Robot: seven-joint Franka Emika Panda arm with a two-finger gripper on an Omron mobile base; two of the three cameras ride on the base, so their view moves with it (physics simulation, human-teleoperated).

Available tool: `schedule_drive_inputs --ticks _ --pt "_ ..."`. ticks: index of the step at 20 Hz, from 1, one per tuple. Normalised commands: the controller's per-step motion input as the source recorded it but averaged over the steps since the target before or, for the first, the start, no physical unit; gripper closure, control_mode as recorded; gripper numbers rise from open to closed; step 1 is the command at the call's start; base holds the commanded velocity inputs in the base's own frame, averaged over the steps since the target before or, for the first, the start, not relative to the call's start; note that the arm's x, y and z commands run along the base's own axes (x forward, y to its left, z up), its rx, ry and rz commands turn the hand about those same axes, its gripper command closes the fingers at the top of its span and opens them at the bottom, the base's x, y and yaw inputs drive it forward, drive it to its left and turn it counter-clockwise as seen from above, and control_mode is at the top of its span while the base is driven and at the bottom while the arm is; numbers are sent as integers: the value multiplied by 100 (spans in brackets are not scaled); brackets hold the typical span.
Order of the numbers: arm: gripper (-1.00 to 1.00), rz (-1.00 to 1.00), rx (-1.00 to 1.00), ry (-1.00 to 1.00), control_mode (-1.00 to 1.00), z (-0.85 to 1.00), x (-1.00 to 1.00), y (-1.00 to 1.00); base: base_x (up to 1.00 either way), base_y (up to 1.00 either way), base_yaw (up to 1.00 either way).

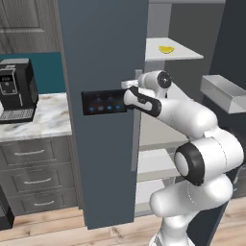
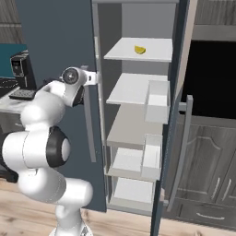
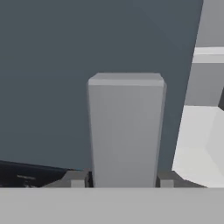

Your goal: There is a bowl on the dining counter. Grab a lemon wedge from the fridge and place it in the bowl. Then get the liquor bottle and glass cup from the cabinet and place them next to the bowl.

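Both base views look forward from behind the arm, left and right, sharing the open fridge [image 1: 103, 144] and its shelves [image 2: 138, 90]. The hand view sits close against the door handle [image 3: 126, 131], facing the door.

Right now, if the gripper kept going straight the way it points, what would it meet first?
The gripper points at the grey fridge door handle, which already sits between its fingertips. Pushing on, it would probably meet the dark fridge door just behind the handle, though depth is unclear.
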Motion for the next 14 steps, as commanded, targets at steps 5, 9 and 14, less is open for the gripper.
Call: schedule_drive_inputs --ticks 5,9,14 --pt "100 0 -1 -4 -100 -8 -74 53 0 0 0" --pt "100 0 0 0 -100 -5 -98 62 0 0 0" --pt "100 0 0 0 -100 -2 -97 67 0 0 0"
